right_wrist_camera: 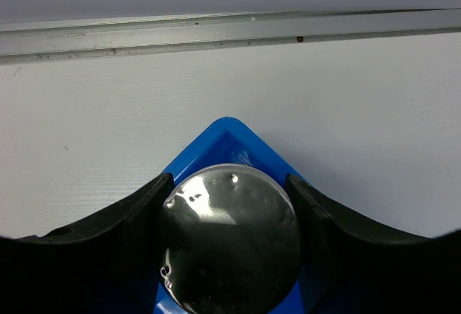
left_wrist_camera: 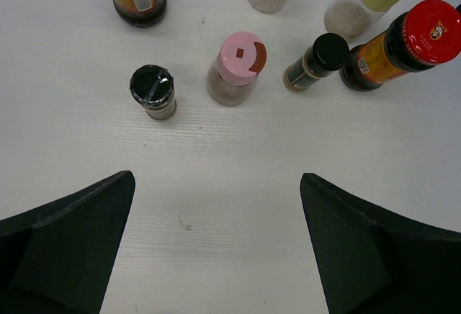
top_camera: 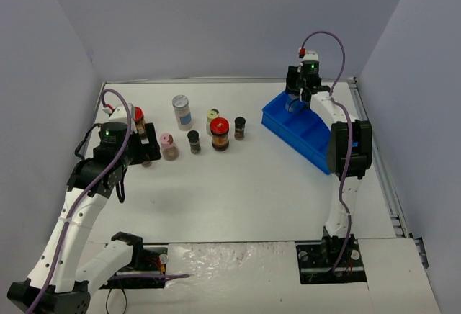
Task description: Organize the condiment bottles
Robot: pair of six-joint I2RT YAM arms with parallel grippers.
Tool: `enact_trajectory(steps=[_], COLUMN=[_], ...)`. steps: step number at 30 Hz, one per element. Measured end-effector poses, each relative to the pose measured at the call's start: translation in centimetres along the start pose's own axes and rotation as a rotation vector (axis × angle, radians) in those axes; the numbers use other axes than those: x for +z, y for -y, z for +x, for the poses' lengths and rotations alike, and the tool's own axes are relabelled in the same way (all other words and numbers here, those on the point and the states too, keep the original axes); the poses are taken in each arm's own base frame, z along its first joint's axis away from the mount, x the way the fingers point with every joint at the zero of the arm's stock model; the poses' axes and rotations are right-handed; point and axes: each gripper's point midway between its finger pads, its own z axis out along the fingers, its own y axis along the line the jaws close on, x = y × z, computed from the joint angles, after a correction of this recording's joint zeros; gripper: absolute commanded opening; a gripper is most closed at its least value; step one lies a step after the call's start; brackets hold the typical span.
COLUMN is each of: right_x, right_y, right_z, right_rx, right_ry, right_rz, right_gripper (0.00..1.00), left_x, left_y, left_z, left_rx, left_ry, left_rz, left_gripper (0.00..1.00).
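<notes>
Right now the right claw (right_wrist_camera: 227,184) is closed around a grey-capped jar (right_wrist_camera: 230,245), its fingers pressed to either side of the shiny cap. It holds the jar over the far corner of the blue tray (right_wrist_camera: 227,130). The step in hand looks like setting this jar into that corner compartment.

To do it well, lower the jar straight down and upright, inside the two walls that meet at the corner and not over the rim. Whether its base has reached the tray floor cannot be told, so let go only once it rests. Then lift straight up so the fingers do not drag the cap and tip it.

The left claw (left_wrist_camera: 216,181) hangs wide open and empty over the worktop (left_wrist_camera: 216,220), with more jars standing beyond it. A pink-lidded jar (left_wrist_camera: 241,58) is in the middle, with a small dark-capped jar (left_wrist_camera: 152,86) to one side. Another dark-capped jar (left_wrist_camera: 328,49) sits just beside a red-lidded jar (left_wrist_camera: 428,29). These last two stand close together, so a pick there needs fingers placed in the free gaps.
</notes>
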Motion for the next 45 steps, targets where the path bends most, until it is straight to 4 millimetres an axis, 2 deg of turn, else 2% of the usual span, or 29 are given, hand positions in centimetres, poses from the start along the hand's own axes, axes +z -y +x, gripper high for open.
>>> enact_trajectory(steps=[2,5,8,10,14,17,21,27,30,32,35,41,45], right_x=[0.0,0.0,0.1,0.1,-0.4,-2.5,-8.0,-19.0,-23.2,-24.9,-25.7,-24.2,-24.8], right_y=[0.0,0.0,0.2,0.2,0.3,0.5,0.8,1.2,1.1,0.9,0.3,-0.8,-1.0], right_z=[-0.1,-0.1,-0.4,-0.7,-1.0,-2.8,-7.8,-15.3,-16.6,-16.3,-14.9,-8.5,-5.6], right_rx=[0.0,-0.002,-0.008,-0.007,-0.012,-0.009,0.02,0.106,0.148,0.169,0.188,0.205,0.213], right_ry=[0.003,0.005,0.016,0.026,0.023,0.042,0.138,0.347,0.413,0.422,0.402,0.249,0.187], right_rz=[0.0,0.002,0.008,0.009,0.013,0.019,0.023,-0.003,-0.03,-0.058,-0.095,-0.136,-0.147], right_gripper=[0.49,0.77,0.94,1.0,1.0,1.0,1.0,1.0,1.0,1.0,1.0,1.0,1.0], left_x=[0.4,1.0,1.7,2.4,4.2,5.9,8.6,13.4,16.5,18.7,21.8,26.0,27.7], left_y=[0.2,0.4,0.7,1.0,1.6,2.3,3.5,5.4,6.1,6.6,7.0,6.6,6.2], left_z=[-0.1,0.0,-0.1,-0.2,-0.6,-1.7,-4.1,-7.9,-9.2,-9.7,-9.3,-7.9,-6.7], left_rx=[0.0,0.0,-0.001,-0.002,-0.005,-0.007,-0.015,-0.032,-0.036,-0.037,-0.031,-0.012,-0.001], left_ry=[0.0,-0.007,-0.013,-0.018,-0.03,-0.031,-0.005,0.031,0.041,0.033,0.006,-0.046,-0.08], left_rz=[0.007,0.013,0.018,0.023,0.029,0.035,0.046,0.053,0.046,0.039,0.021,-0.062,-0.098], left_gripper=[0.97,0.97,0.97,0.97,0.97,0.97,0.97,0.97,0.97,0.97,0.97,0.97,0.94])
